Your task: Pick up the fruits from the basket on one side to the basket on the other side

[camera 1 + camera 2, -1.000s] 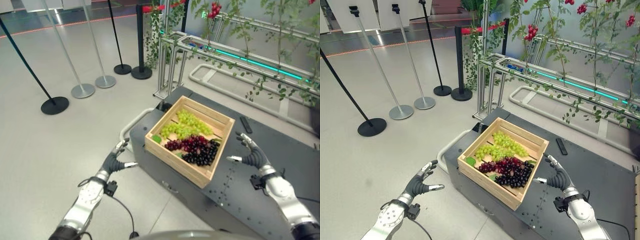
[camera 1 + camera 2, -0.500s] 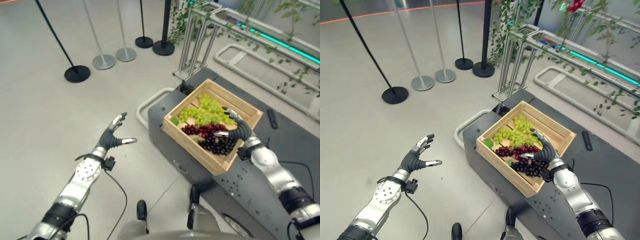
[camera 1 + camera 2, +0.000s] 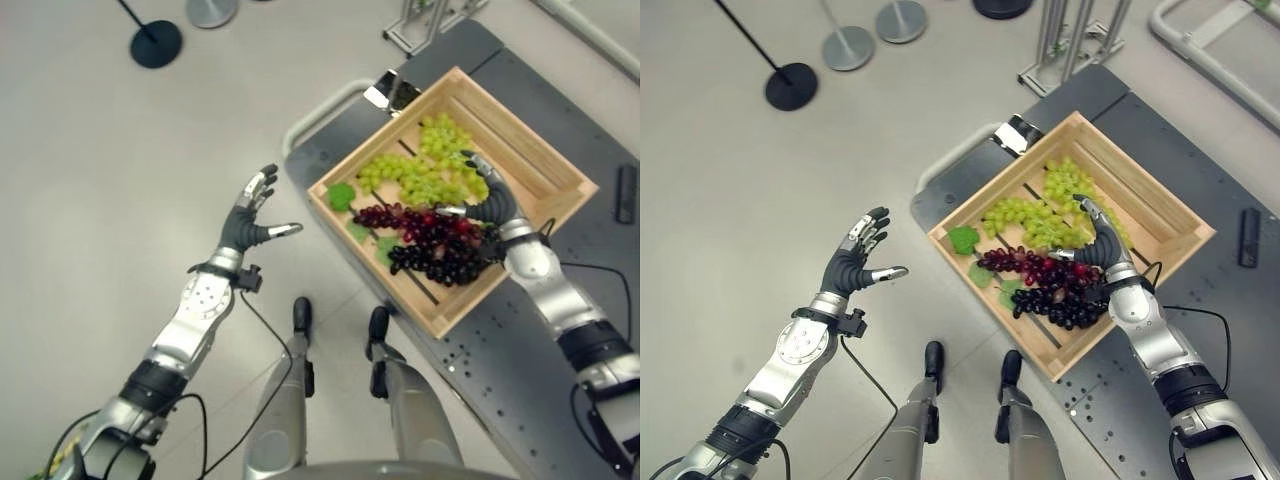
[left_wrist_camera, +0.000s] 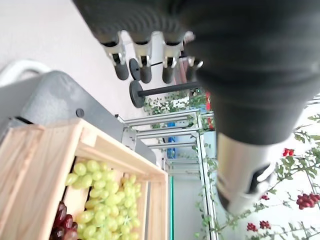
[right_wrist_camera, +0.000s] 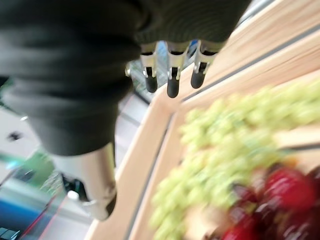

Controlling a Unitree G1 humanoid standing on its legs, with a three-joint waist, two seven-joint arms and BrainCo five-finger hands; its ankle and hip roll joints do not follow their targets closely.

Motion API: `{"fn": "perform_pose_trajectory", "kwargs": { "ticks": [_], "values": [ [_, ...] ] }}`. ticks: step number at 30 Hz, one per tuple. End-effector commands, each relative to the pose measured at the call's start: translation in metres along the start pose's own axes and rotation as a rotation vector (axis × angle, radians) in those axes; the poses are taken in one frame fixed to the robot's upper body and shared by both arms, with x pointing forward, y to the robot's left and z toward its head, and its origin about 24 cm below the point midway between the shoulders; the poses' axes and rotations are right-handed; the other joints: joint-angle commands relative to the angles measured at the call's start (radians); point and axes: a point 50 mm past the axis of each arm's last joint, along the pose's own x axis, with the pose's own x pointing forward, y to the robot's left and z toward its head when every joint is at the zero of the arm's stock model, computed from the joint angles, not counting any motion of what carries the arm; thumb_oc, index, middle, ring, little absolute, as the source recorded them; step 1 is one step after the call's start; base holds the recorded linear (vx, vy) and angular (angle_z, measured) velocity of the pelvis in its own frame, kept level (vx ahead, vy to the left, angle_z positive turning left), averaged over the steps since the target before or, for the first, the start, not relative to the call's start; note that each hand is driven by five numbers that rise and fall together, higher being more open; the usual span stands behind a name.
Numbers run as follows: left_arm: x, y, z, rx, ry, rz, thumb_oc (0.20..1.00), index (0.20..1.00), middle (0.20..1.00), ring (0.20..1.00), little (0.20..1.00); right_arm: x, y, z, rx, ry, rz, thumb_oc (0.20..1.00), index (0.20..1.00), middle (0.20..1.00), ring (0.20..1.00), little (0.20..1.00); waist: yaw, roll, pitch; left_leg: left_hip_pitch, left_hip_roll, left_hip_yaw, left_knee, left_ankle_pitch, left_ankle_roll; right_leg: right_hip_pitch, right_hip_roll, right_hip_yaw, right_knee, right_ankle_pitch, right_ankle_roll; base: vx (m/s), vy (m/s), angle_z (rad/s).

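— What does the room look like?

— Pale grey floor (image 3: 90,180) runs round a dark grey platform (image 3: 560,400). 4 round stanchion bases show at the far side, 2 black ones (image 3: 156,44) and 2 silver ones (image 3: 211,10).

— Where is the fruit?

— All of it lies in a wooden crate (image 3: 560,180) that sits on the platform's near corner. Green grapes (image 3: 420,175) fill the middle and far part, with a green leaf (image 3: 342,196) at the crate's left corner. Red grapes (image 3: 425,222) lie just in front of the green ones, and black grapes (image 3: 440,262) lie nearest the front edge, touching the red.

— And the right hand?

— The right hand (image 3: 487,203) is over the crate, above the spot where the green and red bunches meet. Its fingers (image 5: 171,75) are spread and only loosely bent, the thumb apart from them, and nothing is held. Whether the tips touch the grapes cannot be told.

— The left hand?

— The left hand (image 3: 252,216) hangs over bare floor, well apart from the crate's left side. Its fingers (image 4: 145,62) are straight and splayed, thumb pointing toward the crate, and it holds nothing.

— Anything else on the platform?

— 1 small black bar (image 3: 626,193) lies to the right of the crate.
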Motion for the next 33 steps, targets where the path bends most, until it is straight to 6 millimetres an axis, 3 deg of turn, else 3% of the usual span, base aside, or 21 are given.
{"fn": "perform_pose_trajectory", "kwargs": {
  "ticks": [1,9,19,25,33],
  "values": [
    [0.004,-0.002,0.021,-0.006,-0.142,0.026,1.000,1.000,1.000,1.000,1.000,0.010,-0.005,0.002,-0.019,-0.005,-0.064,1.000,1.000,1.000,1.000,1.000,0.008,-0.030,-0.068,0.015,-0.027,-0.001,-0.015,0.014,-0.019,-0.019,-0.105,0.007,-0.046,0.083,0.150,0.00,0.056,-0.07],
    [0.011,-0.002,0.039,-0.042,-0.219,0.067,1.000,1.000,1.000,1.000,1.000,0.031,-0.025,-0.033,-0.208,0.221,-0.080,1.000,1.000,1.000,1.000,1.000,0.022,-0.046,-0.003,-0.017,-0.018,0.034,-0.002,0.012,-0.021,-0.057,-0.104,0.027,-0.059,0.107,0.158,-0.04,0.020,-0.09],
    [0.022,-0.008,0.064,-0.044,-0.326,0.063,1.000,1.000,1.000,1.000,1.000,0.059,-0.043,-0.033,-0.482,0.323,0.010,1.000,1.000,1.000,1.000,1.000,0.037,-0.053,0.071,-0.068,-0.015,0.021,0.024,0.013,-0.026,-0.090,-0.107,0.020,-0.063,0.124,0.167,-0.03,0.006,-0.02],
    [0.026,-0.007,0.070,-0.030,-0.349,0.073,1.000,1.000,1.000,1.000,1.000,0.063,-0.052,-0.032,-0.608,0.353,0.049,1.000,1.000,1.000,1.000,1.000,0.039,-0.050,0.097,-0.083,-0.020,0.013,0.028,0.015,-0.027,-0.099,-0.110,0.013,-0.063,0.127,0.170,-0.02,0.004,0.05],
    [0.031,-0.007,0.071,-0.011,-0.348,0.103,1.000,1.000,1.000,1.000,1.000,0.056,-0.035,-0.038,-0.544,0.355,0.101,1.000,1.000,1.000,1.000,1.000,0.029,-0.060,0.100,-0.106,-0.021,0.003,0.027,0.014,-0.028,-0.113,-0.114,-0.001,-0.067,0.125,0.174,0.01,0.009,0.05]
  ]
}}
